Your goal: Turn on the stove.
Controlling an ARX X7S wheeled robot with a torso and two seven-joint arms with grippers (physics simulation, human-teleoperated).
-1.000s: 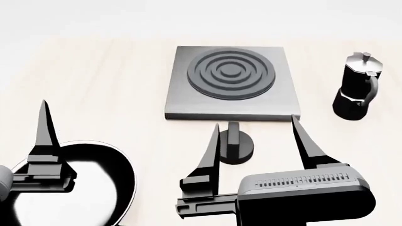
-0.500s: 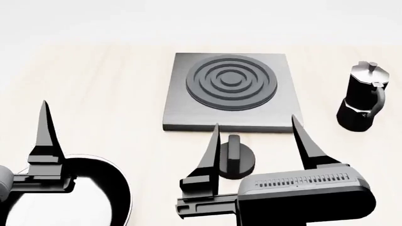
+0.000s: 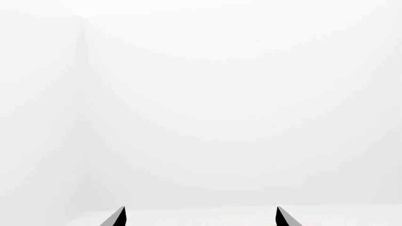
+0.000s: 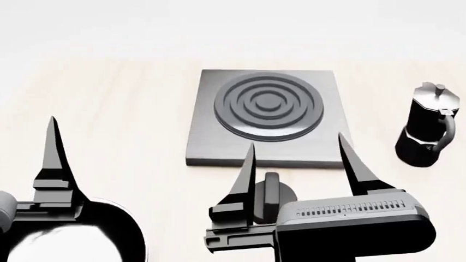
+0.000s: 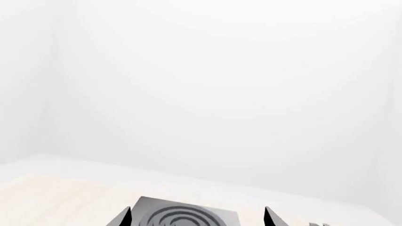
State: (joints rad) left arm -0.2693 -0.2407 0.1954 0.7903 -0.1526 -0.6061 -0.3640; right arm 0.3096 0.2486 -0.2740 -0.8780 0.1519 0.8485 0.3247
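Black finned round knob (image 4: 271, 192) sits at 6 o'clock of the grey square metal stove plate (image 4: 266, 117); right gripper (image 4: 298, 164) spread wide, empty. Lower it, centre on the fin, pinch, twist. Left gripper (image 3: 199, 217) also spread.

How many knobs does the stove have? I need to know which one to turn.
1. The knob sits just in front of the stove, between the open right claw's fingers. None other shows.

The right gripper (image 4: 296, 154) is held forward with its fingers (image 4: 355, 161) spread wide and pointing ahead. The left gripper (image 3: 199, 217) is kept level, fingers (image 4: 52, 146) likewise parted, with only one seen from the head view.
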